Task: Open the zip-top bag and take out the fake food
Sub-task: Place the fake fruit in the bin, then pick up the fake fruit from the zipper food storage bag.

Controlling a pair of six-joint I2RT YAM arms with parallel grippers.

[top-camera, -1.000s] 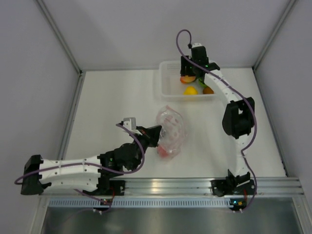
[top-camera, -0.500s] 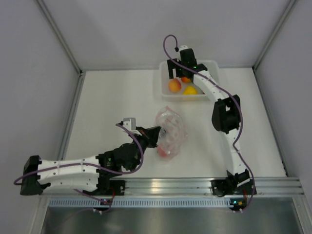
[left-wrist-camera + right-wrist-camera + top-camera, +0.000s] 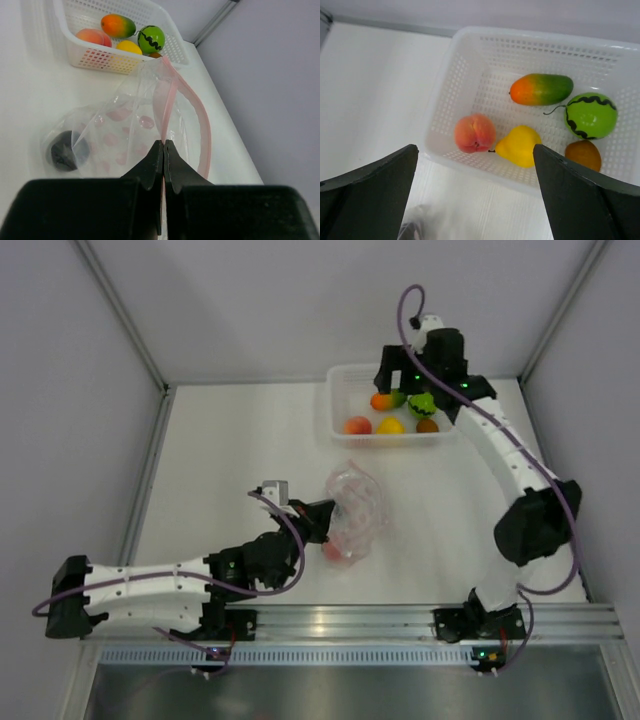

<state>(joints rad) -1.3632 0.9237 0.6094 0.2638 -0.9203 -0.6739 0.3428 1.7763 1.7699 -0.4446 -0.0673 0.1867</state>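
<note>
Just emptied, the right tool (image 3: pixel 475 150) hangs above the white basket (image 3: pixel 470 35) at the far side of the counter (image 3: pixel 230 450), its jaws spread wide with nothing between them. A second ago it was down inside the basket and only part open; since then it has let go, lifted and swung to the right. Five pieces of the fake food now lie in the basket: the peach (image 3: pixel 475 132), the mango (image 3: pixel 541 89), the yellow fruit (image 3: pixel 519 145), the green fruit with black marks (image 3: pixel 590 115) and the brown fruit (image 3: pixel 583 155).

Nearer the arms, the left tool (image 3: pixel 163 150) stays pinched together on the edge of the zip-top bag (image 3: pixel 125 125), close to its pink zip strip (image 3: pixel 202 130), holding the mouth up and open. The bag sits mid-counter, well apart from the basket. A dark purple fruit (image 3: pixel 62 150) shows through the plastic, and a pink-red fruit (image 3: pixel 333 552) lies at the bag's near end. The job looks well advanced but unfinished, with seemingly two pieces left for the free arm to fetch.
</note>
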